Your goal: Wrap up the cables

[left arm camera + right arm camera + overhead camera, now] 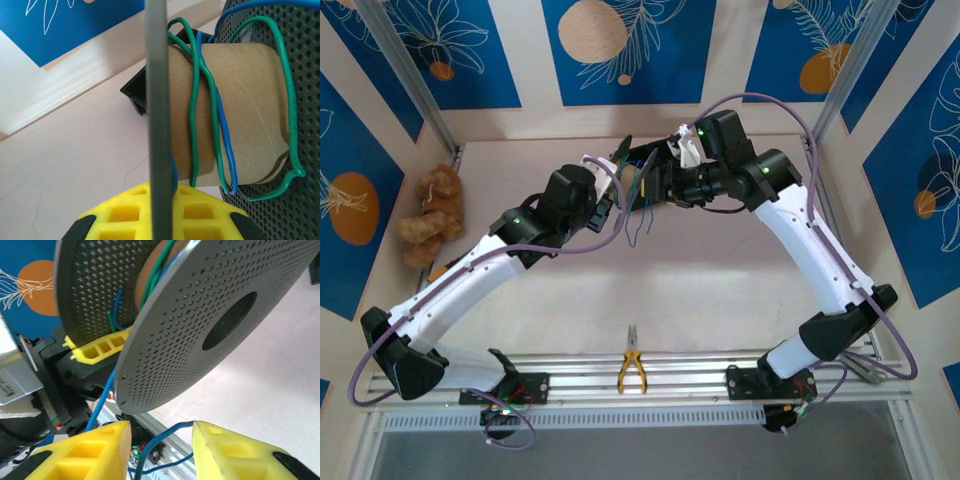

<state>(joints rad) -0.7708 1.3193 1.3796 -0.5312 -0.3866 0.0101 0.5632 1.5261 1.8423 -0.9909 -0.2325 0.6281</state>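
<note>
A spool with a cardboard core [245, 110] and two perforated grey discs [215, 320] hangs above the table between both arms [632, 178]. The cables, green [194, 100] and blue [223, 125], loop several times around the core. Loose ends dangle below the spool [638, 228]. My left gripper [162, 200] is shut on the edge of the nearer disc [161, 100], its yellow fingers [120, 215] pressed on either side. My right gripper [162, 452] is open just below the other disc. A blue strand [167, 437] runs through the gap between its yellow fingers [85, 455].
Yellow-handled pliers [631, 366] lie on the metal rail at the near edge. A brown teddy bear [432, 215] sits at the table's left side. Blue patterned walls [620, 40] and metal posts close in the back and sides.
</note>
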